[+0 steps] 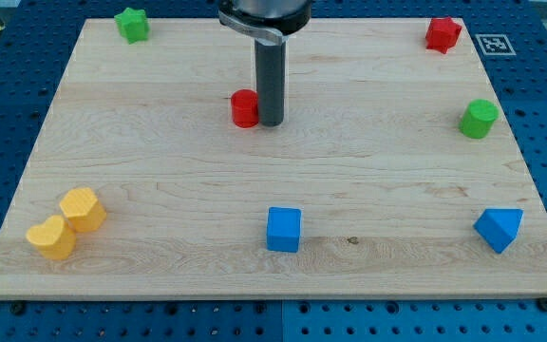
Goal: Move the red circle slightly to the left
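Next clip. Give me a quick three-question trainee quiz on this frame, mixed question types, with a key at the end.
1. True or false: my tip stands on the view's right side of the red circle.
2. How many blue blocks lie on the board?
3. The two yellow blocks sit at the view's: A) top right B) bottom left C) centre

Key:
1. True; it looks right up against the circle.
2. Two: the blue cube and the blue triangle.
3. B; the yellow hexagon and the yellow heart touch.
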You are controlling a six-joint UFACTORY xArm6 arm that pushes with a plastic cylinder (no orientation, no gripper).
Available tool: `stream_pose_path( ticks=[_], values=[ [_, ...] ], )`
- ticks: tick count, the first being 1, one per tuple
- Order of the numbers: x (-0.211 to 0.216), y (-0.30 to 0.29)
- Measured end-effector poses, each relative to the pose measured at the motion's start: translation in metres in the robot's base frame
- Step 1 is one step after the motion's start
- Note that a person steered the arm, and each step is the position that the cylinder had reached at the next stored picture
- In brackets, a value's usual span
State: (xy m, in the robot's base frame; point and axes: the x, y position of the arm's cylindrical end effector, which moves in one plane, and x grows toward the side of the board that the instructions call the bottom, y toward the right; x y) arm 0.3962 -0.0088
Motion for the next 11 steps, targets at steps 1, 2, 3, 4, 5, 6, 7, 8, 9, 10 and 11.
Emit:
stream_pose_path(
  ticks=[1, 2, 3, 4, 5, 6, 7, 8, 9, 10, 11],
  values=[
    [-0.008, 0.021],
    [-0.008, 0.031],
    [-0.008, 0.011],
    [-0.010, -0.021],
    [-0.013, -0.046],
    [-0.013, -0.064],
    [-0.013, -0.080],
    [-0.012, -0.093],
    [-0.003, -0.094],
    [0.002, -0.094],
    [-0.004, -0.109]
  ],
)
